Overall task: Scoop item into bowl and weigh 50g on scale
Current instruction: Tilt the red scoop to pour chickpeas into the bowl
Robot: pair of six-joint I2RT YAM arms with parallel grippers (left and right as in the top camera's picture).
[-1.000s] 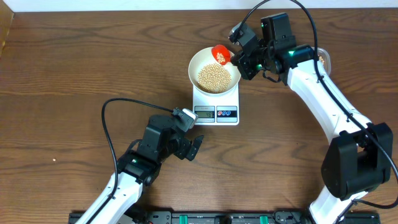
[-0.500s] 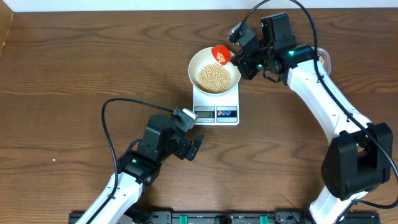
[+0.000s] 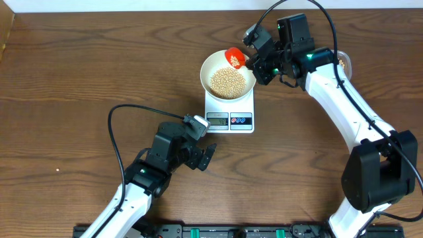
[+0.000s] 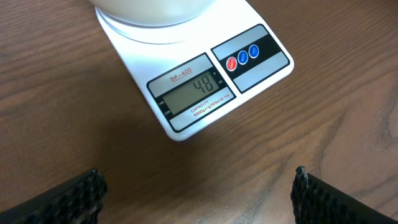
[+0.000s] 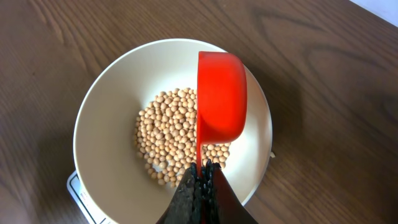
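Note:
The white bowl (image 3: 228, 71) stands on the white scale (image 3: 230, 112) and holds a heap of beige beans (image 3: 227, 82). In the left wrist view the scale (image 4: 193, 93) display reads 48. My right gripper (image 3: 259, 65) is shut on the handle of a red scoop (image 3: 234, 57), held tilted over the bowl's far right rim, with a few beans in it. The right wrist view shows the scoop (image 5: 221, 102) on its side above the beans (image 5: 174, 134) and bowl (image 5: 106, 124). My left gripper (image 3: 206, 157) is open and empty in front of the scale.
A container with beans (image 3: 343, 63) shows partly behind my right arm at the right. A black cable (image 3: 119, 142) loops through the air from my left wrist back to my left arm.

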